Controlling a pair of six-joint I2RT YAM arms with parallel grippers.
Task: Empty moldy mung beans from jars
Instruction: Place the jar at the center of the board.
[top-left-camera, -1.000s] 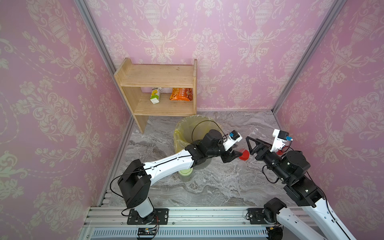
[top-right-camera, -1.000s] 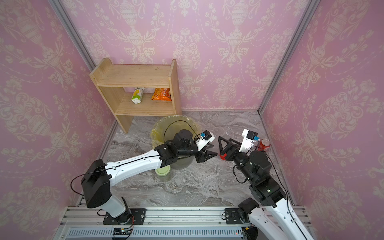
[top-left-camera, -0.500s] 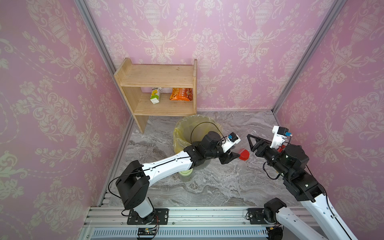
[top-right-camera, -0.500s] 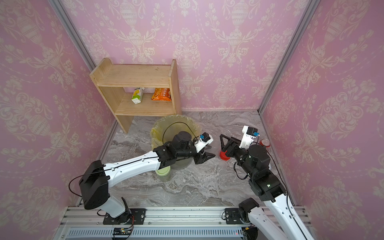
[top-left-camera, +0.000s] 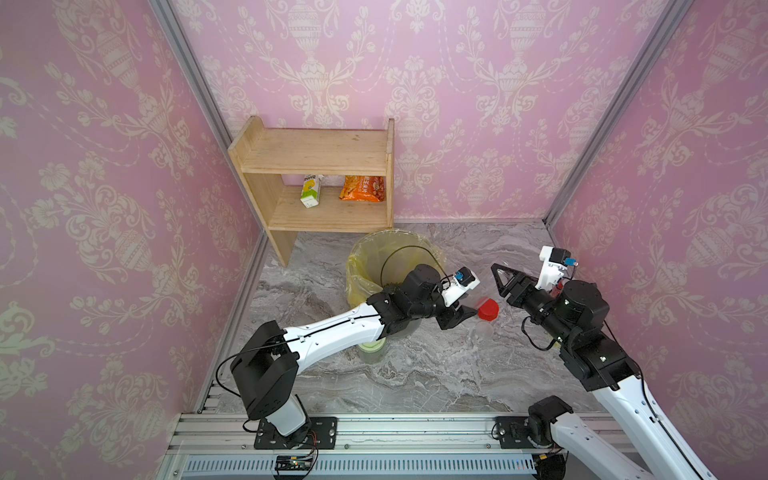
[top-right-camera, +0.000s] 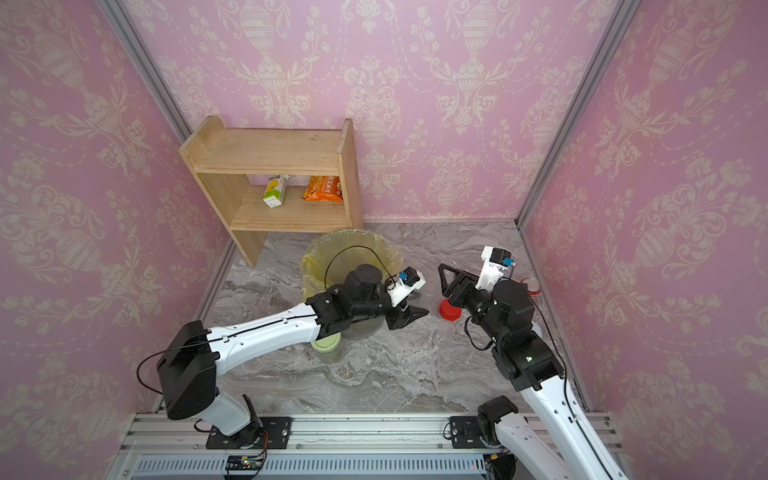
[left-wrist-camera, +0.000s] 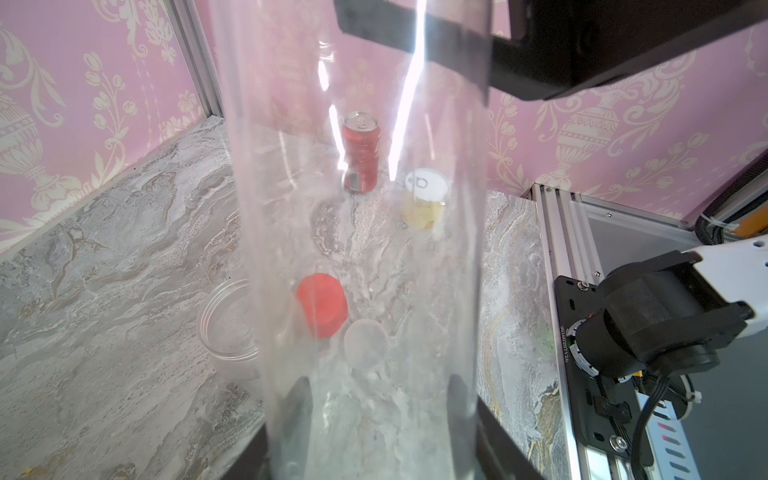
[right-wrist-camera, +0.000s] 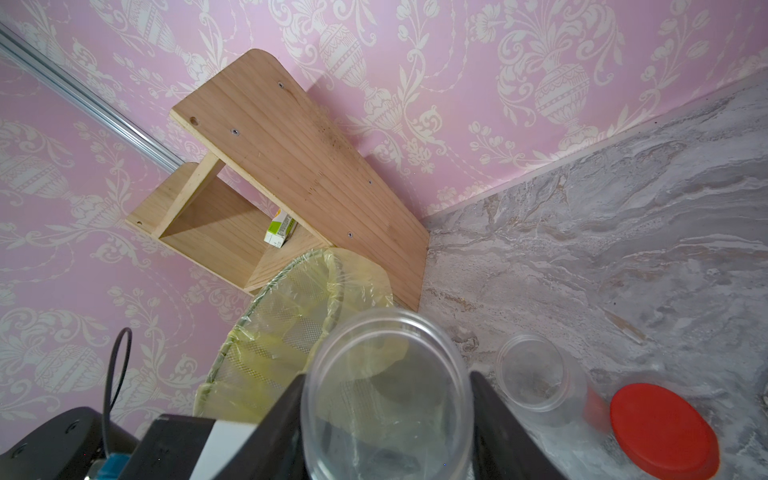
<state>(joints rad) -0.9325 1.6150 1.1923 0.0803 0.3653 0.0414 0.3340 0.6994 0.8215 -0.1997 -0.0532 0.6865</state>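
Since the earlier frame the right hand (top-left-camera: 498, 280) has drawn its jaws in; it now clamps the mouth end of the clear tall jar (left-wrist-camera: 361, 208). The left hand (top-left-camera: 463, 315) stays clamped on the other end, above the table (top-left-camera: 415, 374) near the red lid (top-left-camera: 488, 309).

Green-lidded jar (top-left-camera: 371, 350) half hidden under left arm (top-left-camera: 332, 331).

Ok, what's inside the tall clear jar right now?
Looks empty. The right wrist view looks into the open mouth of the clear jar: bare walls, only the yellow bin liner showing through. Its base end is gripped by the left tool, which covers the very bottom.
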